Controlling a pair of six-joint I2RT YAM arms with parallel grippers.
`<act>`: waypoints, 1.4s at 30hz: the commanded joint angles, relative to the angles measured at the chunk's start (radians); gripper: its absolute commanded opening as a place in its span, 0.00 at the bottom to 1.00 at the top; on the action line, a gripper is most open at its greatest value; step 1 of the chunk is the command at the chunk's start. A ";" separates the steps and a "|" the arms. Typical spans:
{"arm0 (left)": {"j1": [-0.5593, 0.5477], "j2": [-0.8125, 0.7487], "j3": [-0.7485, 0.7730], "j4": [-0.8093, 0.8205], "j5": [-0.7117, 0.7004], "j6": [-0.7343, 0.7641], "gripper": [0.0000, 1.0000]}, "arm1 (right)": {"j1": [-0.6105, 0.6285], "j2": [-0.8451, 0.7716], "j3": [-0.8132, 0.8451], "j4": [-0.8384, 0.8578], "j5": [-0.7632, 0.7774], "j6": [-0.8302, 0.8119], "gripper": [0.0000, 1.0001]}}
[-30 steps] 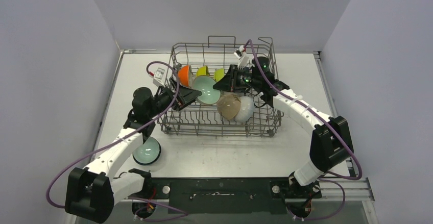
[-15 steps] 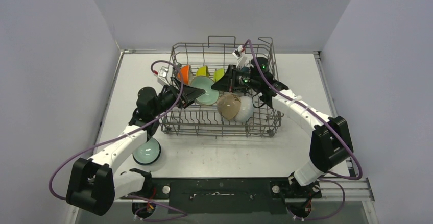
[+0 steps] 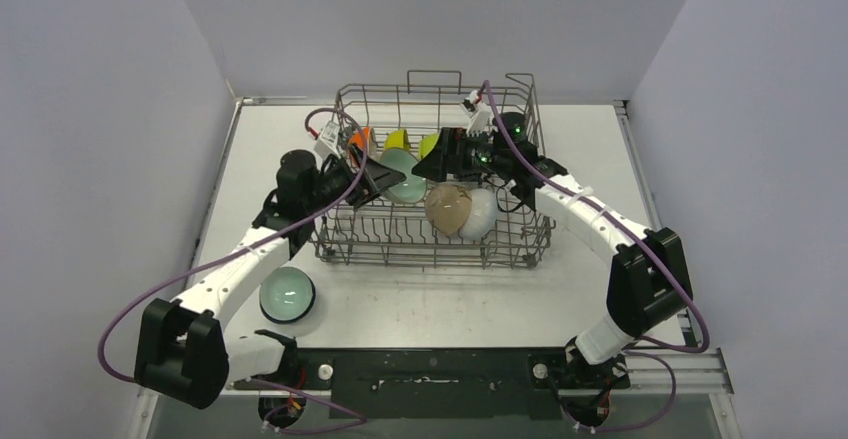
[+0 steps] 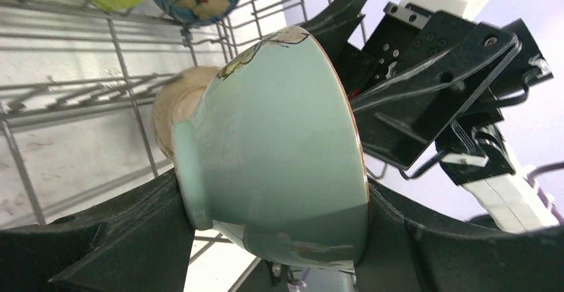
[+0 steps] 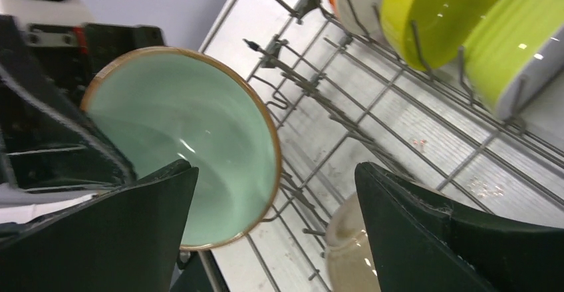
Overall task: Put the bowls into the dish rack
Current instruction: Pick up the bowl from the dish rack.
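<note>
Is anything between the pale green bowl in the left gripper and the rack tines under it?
Nothing visible: the tines beneath the pale green bowl are bare. The open right gripper hovers close beside it.

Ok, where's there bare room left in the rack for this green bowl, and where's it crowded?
Bare: in the dish rack, the near-left tine rows, left of the beige bowl. The table before the rack is free, right of the loose bowl. Crowded: the far row, orange bowl to lime bowl, and the middle around the held pale green bowl.
</note>
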 commanded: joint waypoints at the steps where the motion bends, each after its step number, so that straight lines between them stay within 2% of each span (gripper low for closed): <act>1: -0.021 0.015 0.198 -0.185 -0.073 0.212 0.00 | -0.020 -0.053 0.030 -0.063 0.095 -0.075 0.96; 4: -0.043 0.067 0.314 -0.376 -0.132 0.341 0.00 | -0.030 -0.075 0.025 -0.103 0.152 -0.100 1.00; 8: -0.084 0.135 0.439 -0.593 -0.233 0.470 0.00 | -0.048 -0.107 0.012 -0.142 0.219 -0.125 0.93; 13: -0.141 0.205 0.571 -0.780 -0.371 0.581 0.00 | -0.071 -0.145 -0.004 -0.170 0.263 -0.143 0.90; 18: -0.201 0.238 0.652 -0.898 -0.500 0.640 0.00 | -0.087 -0.176 -0.014 -0.186 0.288 -0.157 0.90; 28: -0.309 0.270 0.713 -0.993 -0.699 0.678 0.00 | -0.093 -0.176 -0.011 -0.193 0.280 -0.167 0.90; 42: -0.344 0.321 0.708 -0.961 -0.714 0.676 0.00 | -0.094 -0.185 -0.017 -0.203 0.277 -0.174 0.90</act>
